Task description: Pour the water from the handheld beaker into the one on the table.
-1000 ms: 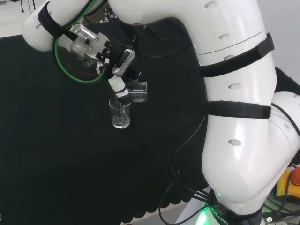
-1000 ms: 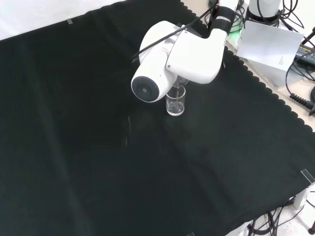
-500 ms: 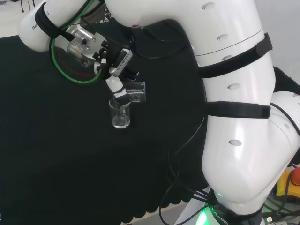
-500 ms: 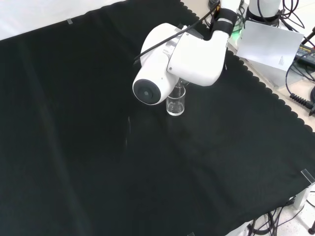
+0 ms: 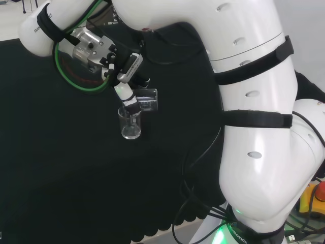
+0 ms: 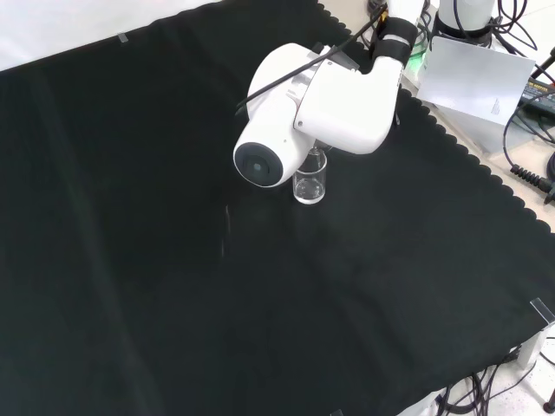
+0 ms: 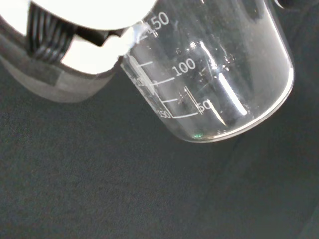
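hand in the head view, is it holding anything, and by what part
Yes: the hand holds a clear beaker by its side wall, tipped on its side over the beaker on the cloth.

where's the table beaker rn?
Head view: table beaker upright on the black cloth, left of the arm's links, right under the tipped handheld beaker in the robot hand.

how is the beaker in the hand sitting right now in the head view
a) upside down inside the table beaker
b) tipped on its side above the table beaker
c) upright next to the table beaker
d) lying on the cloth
b: in the head view the hand holds the handheld beaker tipped about level, its mouth over the upright table beaker on the black cloth.
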Tool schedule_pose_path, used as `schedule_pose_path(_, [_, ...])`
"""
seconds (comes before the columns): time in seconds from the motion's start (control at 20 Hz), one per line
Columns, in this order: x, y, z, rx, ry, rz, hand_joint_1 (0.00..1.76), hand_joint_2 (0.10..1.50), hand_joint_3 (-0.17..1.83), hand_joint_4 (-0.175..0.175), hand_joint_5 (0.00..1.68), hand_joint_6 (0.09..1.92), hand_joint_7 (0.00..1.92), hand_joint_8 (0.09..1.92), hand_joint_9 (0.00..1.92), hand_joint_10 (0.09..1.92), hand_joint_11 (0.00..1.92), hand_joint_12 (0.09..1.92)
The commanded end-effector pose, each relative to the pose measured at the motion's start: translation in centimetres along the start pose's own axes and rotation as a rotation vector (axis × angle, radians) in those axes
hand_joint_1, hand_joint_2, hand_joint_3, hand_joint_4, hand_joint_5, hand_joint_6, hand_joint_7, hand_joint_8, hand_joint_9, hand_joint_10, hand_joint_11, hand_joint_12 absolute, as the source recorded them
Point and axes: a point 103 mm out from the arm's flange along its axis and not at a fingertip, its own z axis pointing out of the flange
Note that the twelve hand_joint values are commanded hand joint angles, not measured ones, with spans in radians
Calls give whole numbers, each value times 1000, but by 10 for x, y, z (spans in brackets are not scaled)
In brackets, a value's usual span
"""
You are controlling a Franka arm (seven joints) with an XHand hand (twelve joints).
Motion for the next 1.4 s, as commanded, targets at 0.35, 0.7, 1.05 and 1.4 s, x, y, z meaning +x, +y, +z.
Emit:
schedule_pose_path(0.35, [1, -2, -1, 12, -2, -4, 1128, 661, 731, 103, 1186, 862, 1657, 258, 1805, 87, 1607, 568])
schedule_pose_path(0.7, [2, -3, -2, 14, -4, -5, 1128, 661, 732, 103, 1186, 863, 1656, 262, 1805, 87, 1606, 568])
schedule_pose_path(1.05, [3, -4, -2, 12, -3, -8, 1128, 661, 732, 103, 1186, 864, 1654, 267, 1805, 87, 1606, 568])
schedule_pose_path(1.4, [3, -11, 1, -22, 9, -9, 1128, 661, 733, 104, 1185, 865, 1653, 271, 1806, 87, 1607, 569])
